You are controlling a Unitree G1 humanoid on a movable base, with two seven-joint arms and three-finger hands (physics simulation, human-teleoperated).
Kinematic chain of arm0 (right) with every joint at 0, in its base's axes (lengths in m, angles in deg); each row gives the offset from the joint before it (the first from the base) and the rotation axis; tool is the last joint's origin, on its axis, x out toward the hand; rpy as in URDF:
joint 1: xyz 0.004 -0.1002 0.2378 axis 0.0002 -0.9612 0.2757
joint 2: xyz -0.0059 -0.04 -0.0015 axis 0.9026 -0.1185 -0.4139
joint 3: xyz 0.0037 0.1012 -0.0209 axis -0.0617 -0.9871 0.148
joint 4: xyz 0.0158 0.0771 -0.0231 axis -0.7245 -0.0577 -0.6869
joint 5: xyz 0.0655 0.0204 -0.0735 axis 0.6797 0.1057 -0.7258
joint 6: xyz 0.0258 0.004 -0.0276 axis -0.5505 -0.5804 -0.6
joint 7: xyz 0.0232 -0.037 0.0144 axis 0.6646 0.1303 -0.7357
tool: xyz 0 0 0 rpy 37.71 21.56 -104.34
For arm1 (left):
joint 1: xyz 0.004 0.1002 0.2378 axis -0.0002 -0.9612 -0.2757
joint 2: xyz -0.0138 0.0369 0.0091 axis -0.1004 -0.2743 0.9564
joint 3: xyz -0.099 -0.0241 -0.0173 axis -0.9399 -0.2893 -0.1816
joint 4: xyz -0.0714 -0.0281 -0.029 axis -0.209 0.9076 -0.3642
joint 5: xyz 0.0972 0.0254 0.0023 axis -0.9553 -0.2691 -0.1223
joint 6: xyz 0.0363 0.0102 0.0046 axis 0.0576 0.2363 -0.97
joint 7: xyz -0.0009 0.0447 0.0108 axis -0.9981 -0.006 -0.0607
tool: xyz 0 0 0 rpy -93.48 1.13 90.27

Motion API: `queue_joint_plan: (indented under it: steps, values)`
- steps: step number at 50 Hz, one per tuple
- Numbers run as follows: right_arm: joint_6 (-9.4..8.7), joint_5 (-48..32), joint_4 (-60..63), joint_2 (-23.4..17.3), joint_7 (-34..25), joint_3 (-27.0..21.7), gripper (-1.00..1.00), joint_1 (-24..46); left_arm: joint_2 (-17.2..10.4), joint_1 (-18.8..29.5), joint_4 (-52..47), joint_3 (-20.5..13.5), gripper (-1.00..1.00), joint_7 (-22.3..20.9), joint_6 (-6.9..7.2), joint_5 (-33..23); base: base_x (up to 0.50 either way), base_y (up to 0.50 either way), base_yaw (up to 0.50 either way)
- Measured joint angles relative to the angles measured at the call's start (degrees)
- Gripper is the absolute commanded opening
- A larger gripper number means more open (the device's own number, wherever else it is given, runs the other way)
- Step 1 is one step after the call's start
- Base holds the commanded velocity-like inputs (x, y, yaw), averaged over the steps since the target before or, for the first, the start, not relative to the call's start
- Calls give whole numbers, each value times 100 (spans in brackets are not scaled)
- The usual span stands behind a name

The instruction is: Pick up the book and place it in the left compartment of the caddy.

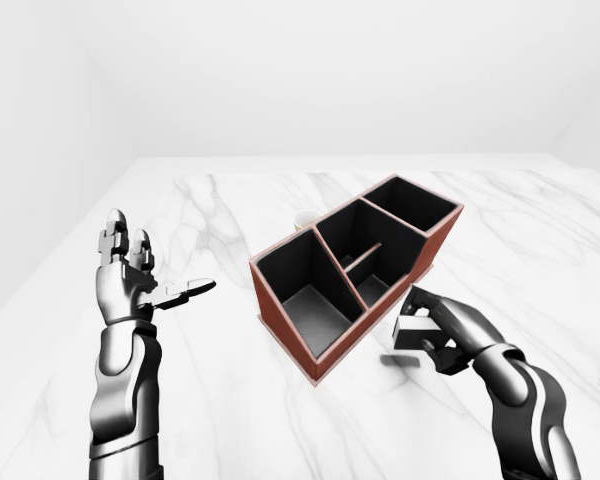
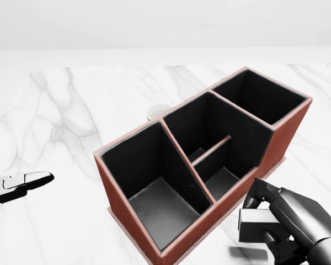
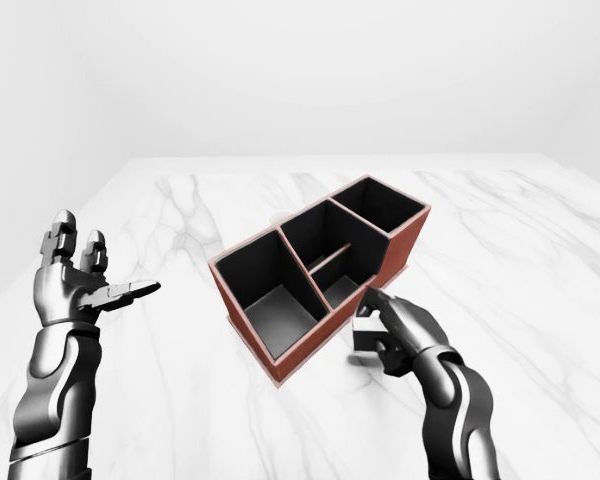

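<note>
A white marble counter (image 2: pixel 60 110) with grey veining fills most of the head view, running from the bottom edge up to a pale wall along the top. On it, right of centre, stands a reddish-brown caddy (image 2: pixel 127 226) with black-lined compartments, set diagonally from lower left to upper right. Just beside the caddy's upper-left wall a small white cup (image 2: pixel 156 111) rests on the counter, mostly hidden behind it.
</note>
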Motion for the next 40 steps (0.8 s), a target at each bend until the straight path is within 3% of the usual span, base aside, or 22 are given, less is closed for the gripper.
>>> queue_joint_plan:
  steps: [12, 27, 40]
  values:
    - [0, -1016, 1116, 165, 0, 272, -100, 71, 6, -7, -6, 4, 100, 4, 0, -9, 0, 0, 0]
    - [0, -2713, 2248, 730, 0, 587, -100, 412, 14, -8, 1, 17, 100, 16, 0, -27, 0, 0, 0]
    - [0, -3470, 2948, 962, 0, 1220, -100, 473, 9, 8, 67, 23, 100, 15, 0, -37, 0, 0, 0]
